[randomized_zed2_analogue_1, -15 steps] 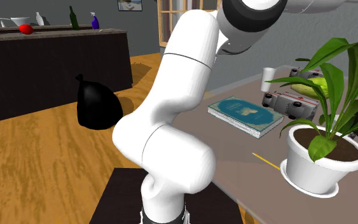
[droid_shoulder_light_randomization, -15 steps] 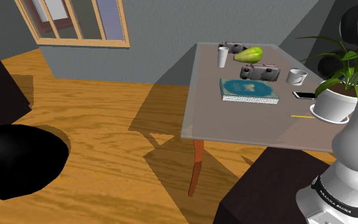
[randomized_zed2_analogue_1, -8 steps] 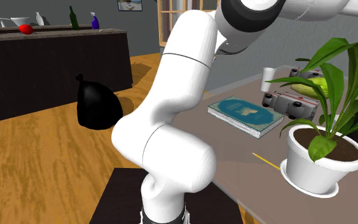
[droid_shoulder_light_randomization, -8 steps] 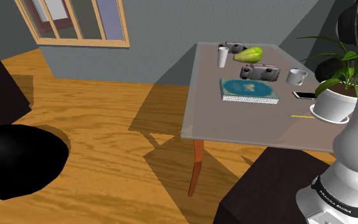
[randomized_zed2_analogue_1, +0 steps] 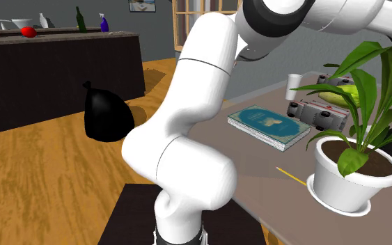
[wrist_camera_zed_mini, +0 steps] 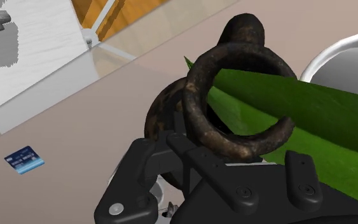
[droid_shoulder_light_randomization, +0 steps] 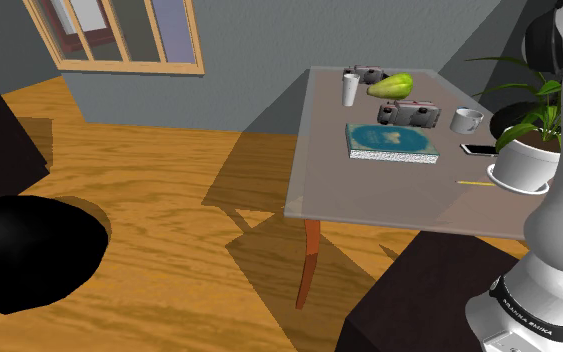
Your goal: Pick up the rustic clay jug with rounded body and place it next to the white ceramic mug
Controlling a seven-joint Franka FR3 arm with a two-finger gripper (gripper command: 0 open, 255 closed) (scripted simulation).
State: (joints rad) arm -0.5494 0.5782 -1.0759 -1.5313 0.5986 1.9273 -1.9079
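We are seeing the dark, ring-handled jug [wrist_camera_zed_mini: 195,89] sitting right against the gripper [wrist_camera_zed_mini: 225,184], beside the plant's white pot [wrist_camera_zed_mini: 346,54]; we cannot tell whether the gripper is clasping it. The white mug [droid_shoulder_light_randomization: 466,120] is standing in the shoulder view's upper right.

The jug [wrist_camera_zed_mini: 242,32] looks rough, the floor [droid_shoulder_light_randomization: 169,230] glossy wood.
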